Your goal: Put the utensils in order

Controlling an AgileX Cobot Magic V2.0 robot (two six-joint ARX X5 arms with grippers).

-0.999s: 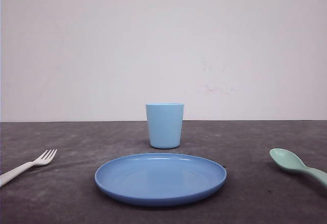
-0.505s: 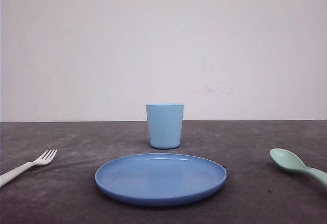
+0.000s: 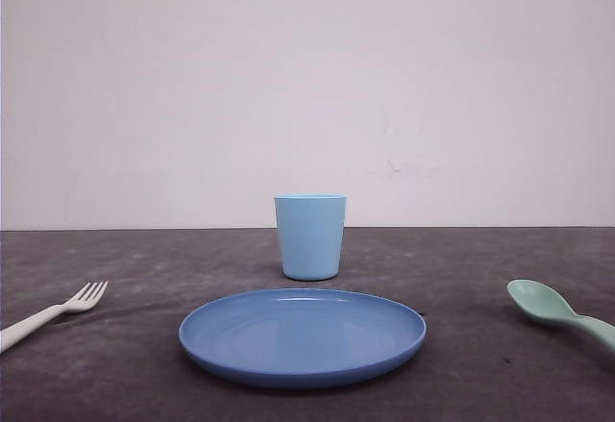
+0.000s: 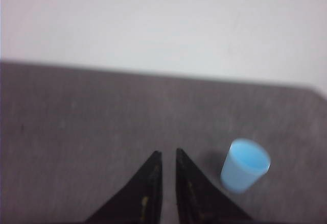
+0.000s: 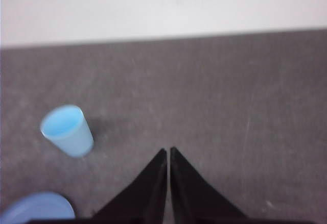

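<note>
A small white fork [image 3: 53,312] lies on the dark table at the front left, tines pointing toward the middle. A pale mint-green spoon [image 3: 557,310] lies at the front right, bowl up and toward the middle. My left gripper [image 4: 166,153] hangs over bare table, its black fingers nearly together with only a narrow gap and nothing between them. My right gripper [image 5: 168,150] is also above bare table, fingers pressed almost together, holding nothing.
A round blue plate [image 3: 302,335] sits at the front centre of the table. Behind it stands a light blue cup [image 3: 309,236], also seen beside the left fingers, cup [image 4: 244,165], and off to the side of the right fingers, cup [image 5: 68,130]. A plain white wall lies behind.
</note>
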